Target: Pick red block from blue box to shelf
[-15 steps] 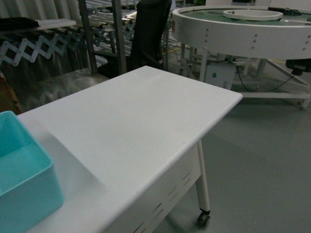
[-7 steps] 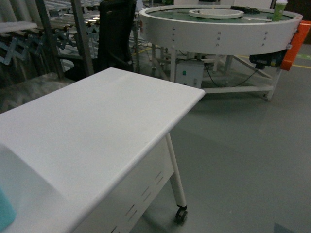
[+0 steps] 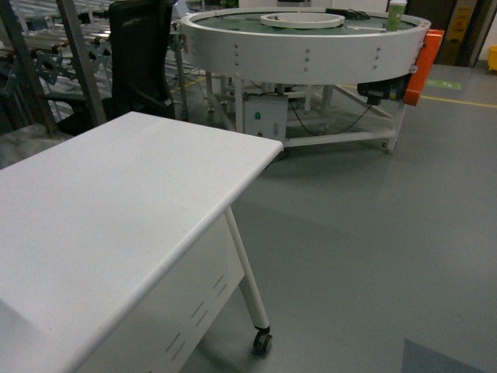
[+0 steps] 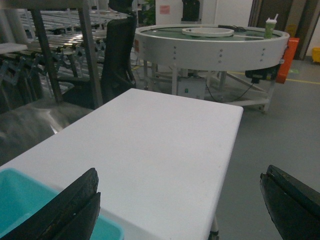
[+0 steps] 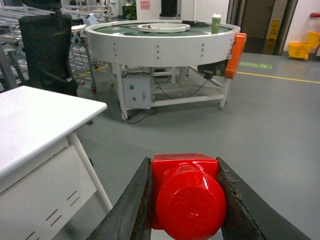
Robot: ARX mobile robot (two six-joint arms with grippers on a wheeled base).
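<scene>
Red block [image 5: 186,196], clamped between right claw [image 5: 184,200] fingers

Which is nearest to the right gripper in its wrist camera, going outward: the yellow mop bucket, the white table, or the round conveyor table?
From the right gripper, shut on the red block:
1. white table, left.
2. round conveyor table, ahead.
3. yellow mop bucket, far right.
</scene>
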